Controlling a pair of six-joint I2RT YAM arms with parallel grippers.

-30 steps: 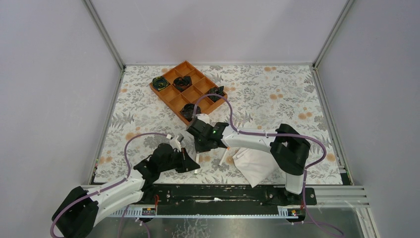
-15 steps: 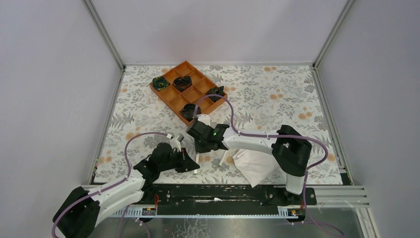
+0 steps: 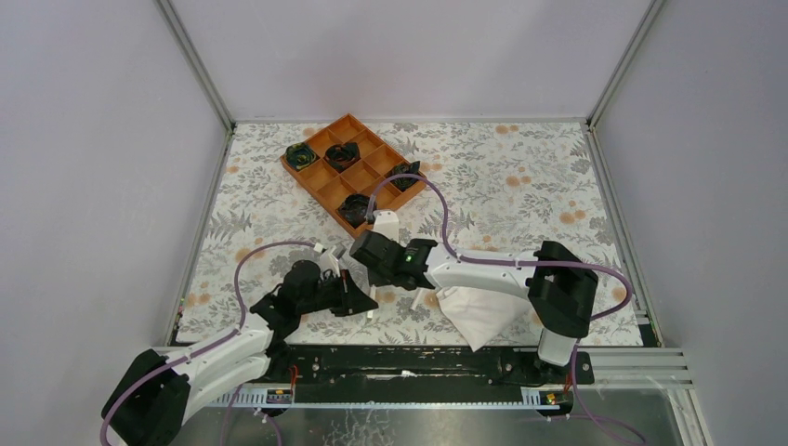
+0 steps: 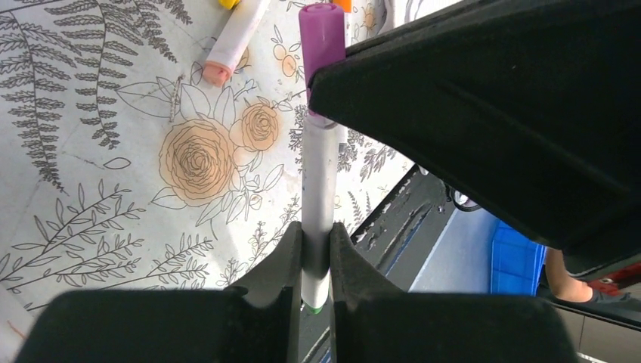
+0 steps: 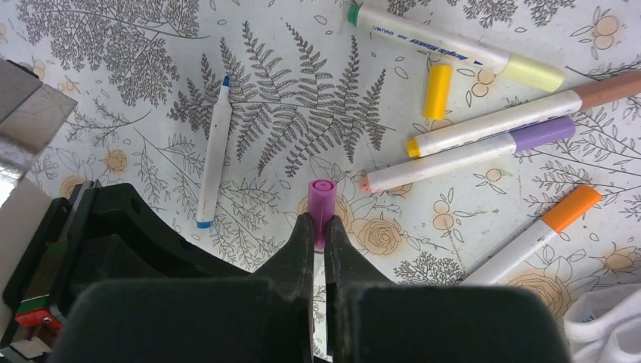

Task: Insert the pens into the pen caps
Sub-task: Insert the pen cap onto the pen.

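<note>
- From above, the left gripper (image 3: 361,303) and right gripper (image 3: 364,258) meet over the flowered table (image 3: 520,177), near its front edge, beside a white cloth (image 3: 476,314).
- Left wrist: the left gripper is clamped on a white pen (image 4: 317,181), held clear of the table, a purple cap (image 4: 321,29) at its far end.
- Right wrist: the right gripper pinches that purple cap; other pens (image 5: 214,155) and a yellow cap (image 5: 437,91) lie loose on the table below.

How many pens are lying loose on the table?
5, in the right wrist view: blue-tipped pen alone; green-ended pen, yellow-ended pen, pink-tipped pen, orange-capped pen clustered. More may be hidden.
</note>
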